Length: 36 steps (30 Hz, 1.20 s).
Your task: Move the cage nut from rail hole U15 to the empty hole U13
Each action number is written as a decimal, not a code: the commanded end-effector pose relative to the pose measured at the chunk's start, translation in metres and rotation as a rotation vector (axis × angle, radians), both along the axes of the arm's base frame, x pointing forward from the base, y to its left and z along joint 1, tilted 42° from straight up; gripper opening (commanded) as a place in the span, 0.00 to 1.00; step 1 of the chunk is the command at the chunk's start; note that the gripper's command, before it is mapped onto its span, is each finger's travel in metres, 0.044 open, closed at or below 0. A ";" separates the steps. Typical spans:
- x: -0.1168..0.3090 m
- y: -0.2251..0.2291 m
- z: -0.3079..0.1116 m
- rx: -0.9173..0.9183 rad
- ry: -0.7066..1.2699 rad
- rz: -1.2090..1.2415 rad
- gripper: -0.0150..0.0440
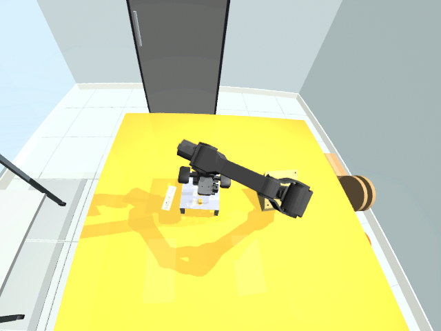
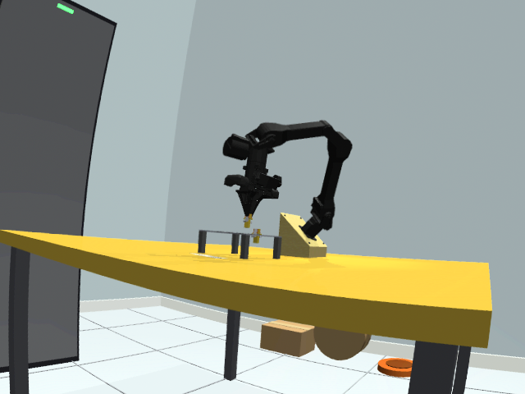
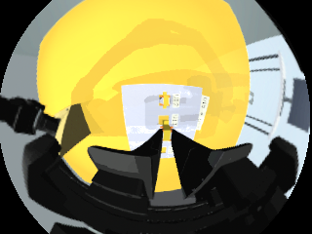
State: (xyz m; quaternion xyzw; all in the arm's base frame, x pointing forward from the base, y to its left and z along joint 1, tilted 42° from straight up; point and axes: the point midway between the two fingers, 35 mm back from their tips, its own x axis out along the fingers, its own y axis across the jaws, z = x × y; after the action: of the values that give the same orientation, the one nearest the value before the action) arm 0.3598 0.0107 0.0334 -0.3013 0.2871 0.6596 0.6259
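Open air above the rail plate (image 1: 188,204) (image 2: 218,231) (image 3: 136,104), other nut (image 1: 200,201) (image 2: 256,235) (image 3: 165,99) jutting up nearby.

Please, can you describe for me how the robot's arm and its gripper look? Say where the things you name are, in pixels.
The arm (image 1: 245,174) (image 2: 305,130) is black, with slim links and thick, rounded joints. The gripper (image 2: 248,213) (image 3: 167,131) is also black, with two fingers that taper to narrow tips. I see no coloured markings on either, and I cannot make out any cables.

Walls: plain grey-green (image 1: 384,107) (image 2: 381,106) | Floor: pale tiles (image 1: 89,121) (image 2: 169,339), light skirting | Door-like dark panel (image 1: 181,56) (image 2: 46,169), upright beyond yellow table (image 1: 284,267) (image 2: 381,280) (image 3: 97,44) | Cardboard box (image 1: 334,163) (image 2: 281,339), orange disc (image 2: 385,368) on floor | Light: bright, shadows across tabletop
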 end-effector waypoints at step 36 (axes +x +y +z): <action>-0.002 0.017 -0.021 -0.004 0.018 0.022 0.30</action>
State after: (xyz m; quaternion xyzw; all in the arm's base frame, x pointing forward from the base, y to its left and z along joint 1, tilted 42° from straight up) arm 0.3569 0.0279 0.0128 -0.3016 0.2904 0.6688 0.6144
